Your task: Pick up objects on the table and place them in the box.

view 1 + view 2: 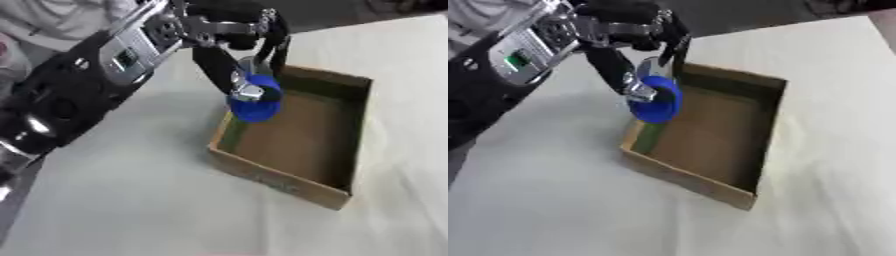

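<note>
Blue rounded object [255, 102], something silvery at its top, held tipped above the left wall of the box, partly over the inside. Pinched between the curled fingers and thumb of the left robot hand [229, 30], reaching in from the upper left. Not yet released, not yet resting on the box floor.

Brown cardboard box [297, 184], open-topped, set askew on the pale desk [122, 200]. Brown bare floor across most of the inside; a greenish patch along the near-left inner wall, nature unclear.

Right robot hand nowhere in view.

Judged progress: transport of this piece nearly finished, lowering and letting go still left. No other loose items visible on the desk around the box, so possibly the last piece, or else more lying outside the view; cannot tell which.
</note>
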Robot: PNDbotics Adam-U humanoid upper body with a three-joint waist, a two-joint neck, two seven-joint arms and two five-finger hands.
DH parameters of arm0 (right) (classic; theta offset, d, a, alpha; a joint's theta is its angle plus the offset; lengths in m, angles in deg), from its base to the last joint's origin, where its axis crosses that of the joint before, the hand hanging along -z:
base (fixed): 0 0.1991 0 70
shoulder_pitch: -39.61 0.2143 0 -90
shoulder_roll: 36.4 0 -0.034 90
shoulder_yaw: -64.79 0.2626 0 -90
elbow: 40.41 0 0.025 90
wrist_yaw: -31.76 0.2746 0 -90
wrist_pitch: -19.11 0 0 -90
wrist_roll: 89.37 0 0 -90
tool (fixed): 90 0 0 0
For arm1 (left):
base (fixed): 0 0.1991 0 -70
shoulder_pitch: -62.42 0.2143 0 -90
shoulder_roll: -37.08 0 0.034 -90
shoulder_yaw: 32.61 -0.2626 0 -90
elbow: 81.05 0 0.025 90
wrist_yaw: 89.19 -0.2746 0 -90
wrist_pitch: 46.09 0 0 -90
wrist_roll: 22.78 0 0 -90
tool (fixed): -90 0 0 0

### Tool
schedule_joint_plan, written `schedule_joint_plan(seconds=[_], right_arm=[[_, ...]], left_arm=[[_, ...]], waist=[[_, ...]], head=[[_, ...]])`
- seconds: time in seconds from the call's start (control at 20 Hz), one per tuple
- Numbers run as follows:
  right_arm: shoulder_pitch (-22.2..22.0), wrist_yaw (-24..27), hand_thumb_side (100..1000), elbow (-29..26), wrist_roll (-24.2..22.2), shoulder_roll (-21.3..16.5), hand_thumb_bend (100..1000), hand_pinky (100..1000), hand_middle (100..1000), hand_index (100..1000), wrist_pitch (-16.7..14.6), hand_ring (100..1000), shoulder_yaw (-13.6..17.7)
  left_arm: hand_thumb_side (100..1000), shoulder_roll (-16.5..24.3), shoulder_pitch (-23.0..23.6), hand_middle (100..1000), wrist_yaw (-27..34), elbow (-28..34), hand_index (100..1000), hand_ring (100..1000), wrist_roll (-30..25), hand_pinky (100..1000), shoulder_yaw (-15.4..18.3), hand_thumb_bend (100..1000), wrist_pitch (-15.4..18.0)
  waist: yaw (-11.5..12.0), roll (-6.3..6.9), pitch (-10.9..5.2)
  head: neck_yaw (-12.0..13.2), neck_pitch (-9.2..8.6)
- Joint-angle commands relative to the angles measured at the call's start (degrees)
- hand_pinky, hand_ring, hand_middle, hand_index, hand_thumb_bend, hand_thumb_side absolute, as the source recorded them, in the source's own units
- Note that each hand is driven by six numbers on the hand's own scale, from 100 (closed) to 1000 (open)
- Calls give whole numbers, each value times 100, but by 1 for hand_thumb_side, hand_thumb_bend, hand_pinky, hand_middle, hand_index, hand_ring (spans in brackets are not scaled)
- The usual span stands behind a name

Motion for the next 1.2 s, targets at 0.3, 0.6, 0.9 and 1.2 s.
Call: schedule_joint_plan(seconds=[0.3,0.6,0.9,1.2], right_arm=[[149,73,990,-88,-17,-65,100,217,331,443,45,372,83],[179,104,990,-88,-4,-64,100,218,331,442,54,372,102],[190,127,988,-88,2,-67,100,218,331,442,56,372,115],[165,118,988,-88,6,-69,100,218,330,442,51,373,124]], left_arm=[[705,0,-202,836,-701,-81,850,773,588,685,1,267,556],[845,-56,-203,1000,-1116,-300,995,1000,1072,1000,9,405,829],[882,-83,-181,1000,-1264,-421,1000,1000,1274,1000,11,440,882],[865,-71,-78,1000,-1279,-400,1000,1000,1442,1000,70,419,871]], waist=[[-20,-31,-67],[-28,-18,-58],[-28,-17,-57],[14,-31,-55]], head=[[57,-77],[24,-71],[2,-66],[-27,-85]])
